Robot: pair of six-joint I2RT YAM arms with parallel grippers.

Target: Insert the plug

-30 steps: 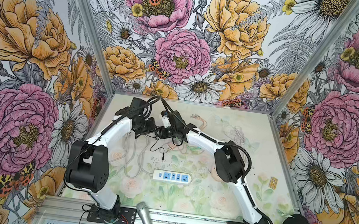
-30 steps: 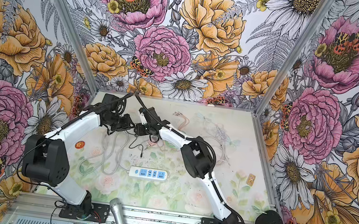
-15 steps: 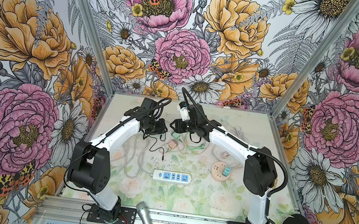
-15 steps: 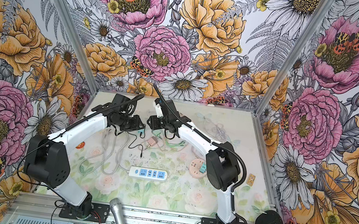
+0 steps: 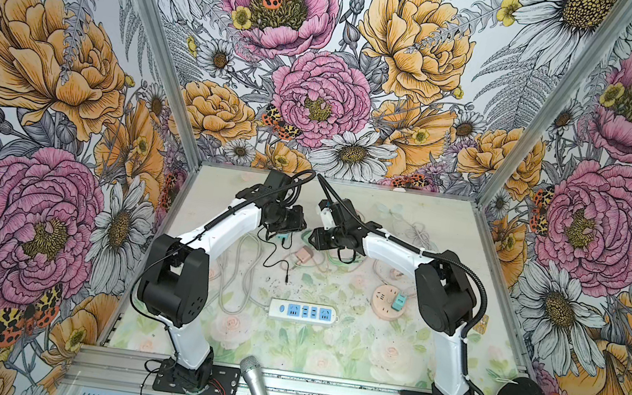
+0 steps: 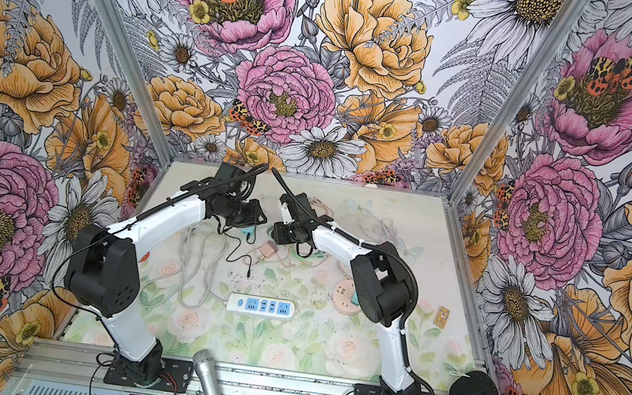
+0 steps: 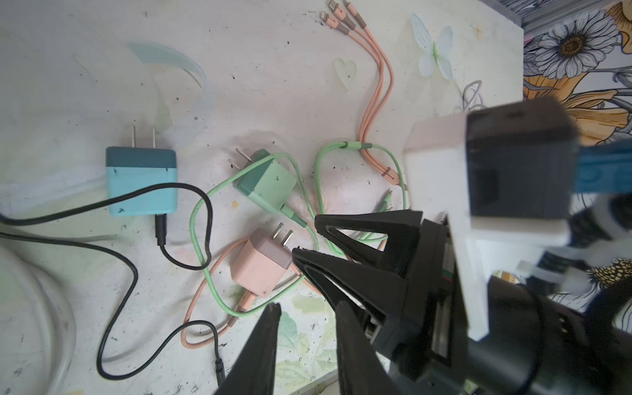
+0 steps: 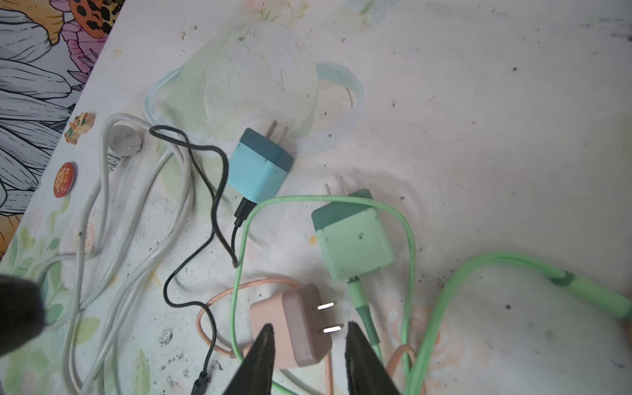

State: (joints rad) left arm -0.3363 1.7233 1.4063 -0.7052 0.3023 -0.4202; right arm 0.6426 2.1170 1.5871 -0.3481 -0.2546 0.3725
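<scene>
Whereas the left gripper hangs part-open and empty, the right gripper, equally ajar at lower centre, hovers above the pink plug, prongs seemingly crosswise, ungripped.

Your flowered booth.
Peony-papered pink and orange walls meet silver metal corner posts around your pale rose-printed tabletop, evenly lit.

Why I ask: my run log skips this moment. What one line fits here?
right end effector: open, tips above pink charger | left end effector: open, empty | power strip: nothing plugged in
</scene>
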